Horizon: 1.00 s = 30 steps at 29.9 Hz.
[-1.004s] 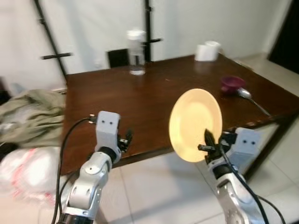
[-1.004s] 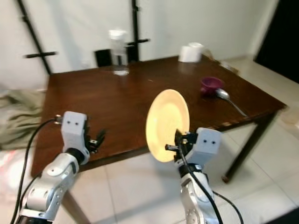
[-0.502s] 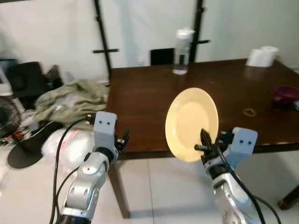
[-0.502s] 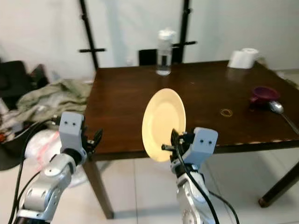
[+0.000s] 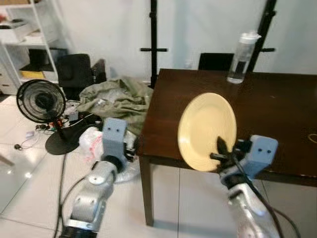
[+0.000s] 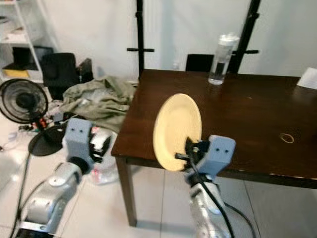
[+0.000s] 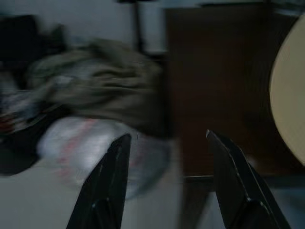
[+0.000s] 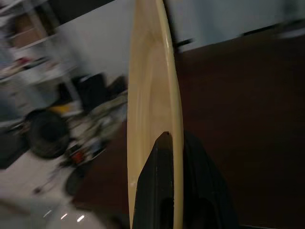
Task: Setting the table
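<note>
1. Right gripper (image 5: 221, 150) pinches the yellow plate (image 5: 207, 130) upright at centre frame, over the table (image 5: 277, 114) front edge.
2. Left gripper (image 7: 167, 183), fingers spread and empty, faces the plastic-wrapped bundle and the table's left edge.
3. Right wrist view shows the plate rim edge-on.

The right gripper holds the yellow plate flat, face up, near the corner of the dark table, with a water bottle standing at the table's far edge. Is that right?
Not quite: the yellow plate is held on edge, nearly upright, not flat. The right wrist view shows the right gripper pinching its rim edge-on. The rest holds: it is near the corner of the dark table, and the water bottle stands at the far edge.
</note>
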Tool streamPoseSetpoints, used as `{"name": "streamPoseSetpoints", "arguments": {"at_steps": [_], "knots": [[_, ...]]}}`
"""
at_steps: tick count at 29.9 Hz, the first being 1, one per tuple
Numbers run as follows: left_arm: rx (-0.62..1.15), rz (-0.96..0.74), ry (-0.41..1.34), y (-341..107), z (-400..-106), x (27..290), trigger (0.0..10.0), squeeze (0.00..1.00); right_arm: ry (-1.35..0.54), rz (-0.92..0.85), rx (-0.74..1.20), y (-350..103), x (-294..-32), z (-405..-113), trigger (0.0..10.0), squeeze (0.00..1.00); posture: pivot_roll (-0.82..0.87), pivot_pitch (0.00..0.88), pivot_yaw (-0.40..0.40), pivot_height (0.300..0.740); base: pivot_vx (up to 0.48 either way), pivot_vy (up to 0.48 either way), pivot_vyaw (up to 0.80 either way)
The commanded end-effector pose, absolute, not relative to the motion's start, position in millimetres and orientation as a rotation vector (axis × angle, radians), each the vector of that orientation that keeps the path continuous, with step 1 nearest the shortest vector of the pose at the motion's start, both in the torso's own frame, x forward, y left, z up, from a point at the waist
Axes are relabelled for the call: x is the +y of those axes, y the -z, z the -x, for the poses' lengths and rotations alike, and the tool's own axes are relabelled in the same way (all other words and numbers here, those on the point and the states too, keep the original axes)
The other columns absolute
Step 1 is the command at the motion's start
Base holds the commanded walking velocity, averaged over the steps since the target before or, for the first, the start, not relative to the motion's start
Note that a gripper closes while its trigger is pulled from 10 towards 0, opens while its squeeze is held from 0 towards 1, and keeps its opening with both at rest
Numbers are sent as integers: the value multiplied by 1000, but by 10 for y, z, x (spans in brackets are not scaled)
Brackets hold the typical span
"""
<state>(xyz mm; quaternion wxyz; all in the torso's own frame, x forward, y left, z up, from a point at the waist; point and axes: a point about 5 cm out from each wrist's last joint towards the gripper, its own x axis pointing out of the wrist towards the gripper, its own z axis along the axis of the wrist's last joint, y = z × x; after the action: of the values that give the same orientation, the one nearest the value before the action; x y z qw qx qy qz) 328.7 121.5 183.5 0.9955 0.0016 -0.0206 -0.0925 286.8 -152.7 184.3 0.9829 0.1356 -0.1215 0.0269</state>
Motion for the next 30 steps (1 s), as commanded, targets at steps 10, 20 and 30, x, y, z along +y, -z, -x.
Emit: {"name": "streamPoseSetpoints", "arguments": {"at_steps": [10, 20, 30], "knots": [[-18, -17, 156, -1779, -3294, 1249, 10000, 0, -66, -283, -237, -1829, -1516, -2869, 10000, 0, -80, 18, 103, 740, 0, 0, 800], [-18, -35, 111, -1778, -3320, 1334, 10000, 0, -67, -290, -237, -1832, -1520, -2877, 10000, 0, -74, 15, 98, 740, 0, 0, 800], [-15, -45, 83, -1774, -3334, 1362, 10000, 0, -68, -291, -236, -1833, -1520, -2882, 10000, 0, -75, 18, 98, 740, 0, 0, 800]]}}
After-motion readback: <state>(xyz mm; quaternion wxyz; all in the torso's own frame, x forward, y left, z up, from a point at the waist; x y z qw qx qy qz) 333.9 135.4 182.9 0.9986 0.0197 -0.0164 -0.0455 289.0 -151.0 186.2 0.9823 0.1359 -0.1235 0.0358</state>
